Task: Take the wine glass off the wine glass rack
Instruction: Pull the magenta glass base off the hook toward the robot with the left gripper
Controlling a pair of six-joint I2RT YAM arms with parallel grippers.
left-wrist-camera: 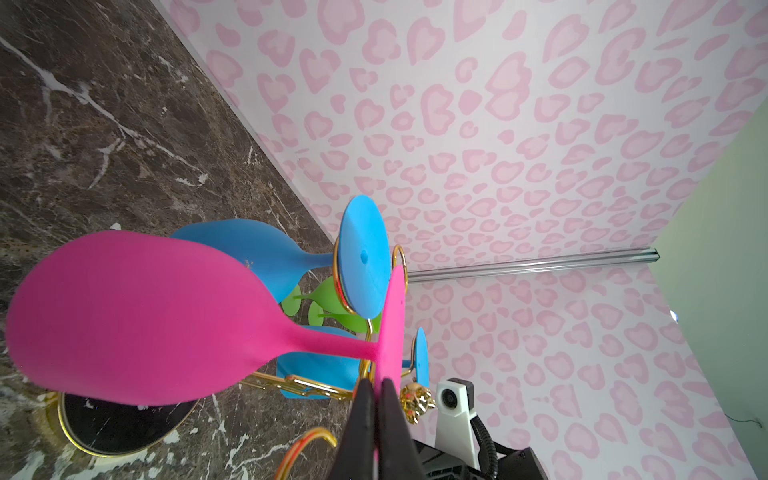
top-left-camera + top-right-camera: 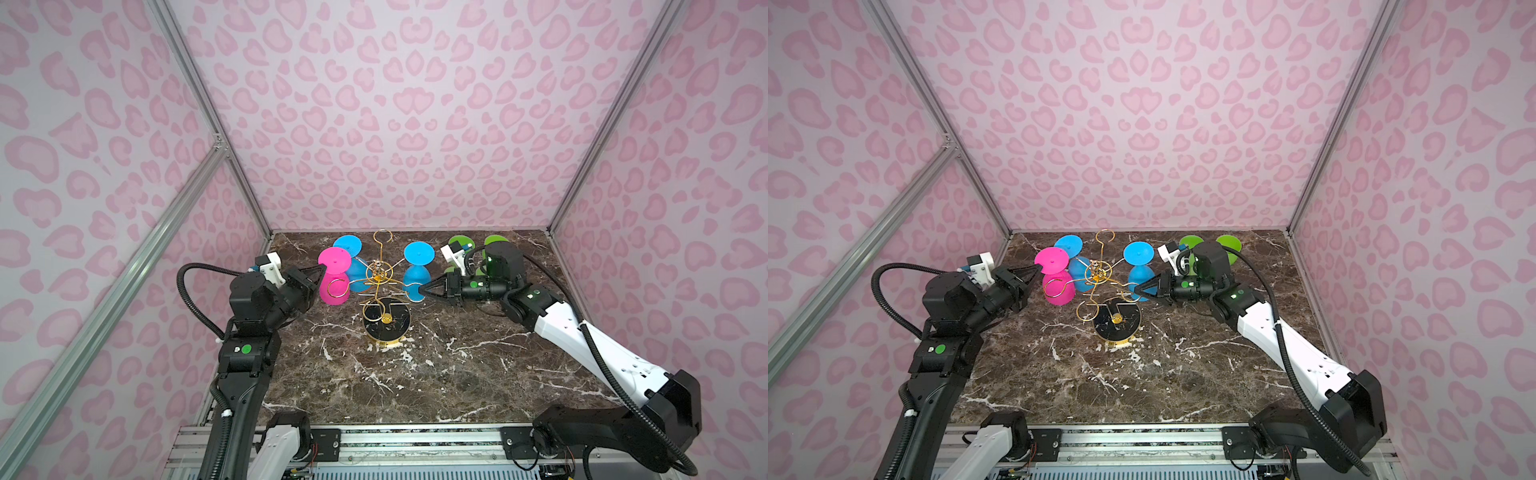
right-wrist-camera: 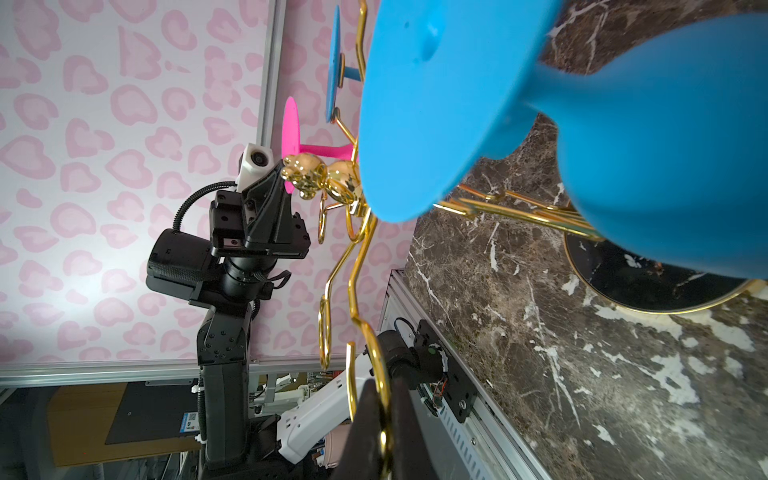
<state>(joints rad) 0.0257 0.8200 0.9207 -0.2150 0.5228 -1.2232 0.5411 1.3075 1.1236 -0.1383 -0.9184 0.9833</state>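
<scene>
Two grippers are clamped at once, and that pairing is the whole trick of this step. Left of centre in a top view, the left gripper (image 2: 319, 271) has its black jaws pinched flat on the rim of the round foot of the hot-pink matte plastic wine glass (image 2: 332, 291). That glass hangs bowl-down from an arm of the thin gold wire wine glass rack (image 2: 395, 328), which stands in the middle of the dark brown marble tabletop (image 2: 415, 374). Whether the stem has cleared the wire slot I cannot tell. The right gripper (image 3: 380, 399), coming in from the right of the frame, is closed on one of the rack's gold loops, not on a glass, so I take it to be bracing the stand. To do this well, I would say the left arm should draw the pink glass straight outward along its wire arm, toward the left of the frame. It should stay level and untwisted, since a pinch on a thin foot edge can slip. The right arm should hold firm so the light stand neither tips nor shakes the two sky-blue plastic wine glasses (image 2: 417, 253) hanging beside it. Two lime-green plastic wine glasses (image 2: 461, 243) sit apart at the upper right, off the rack.
</scene>
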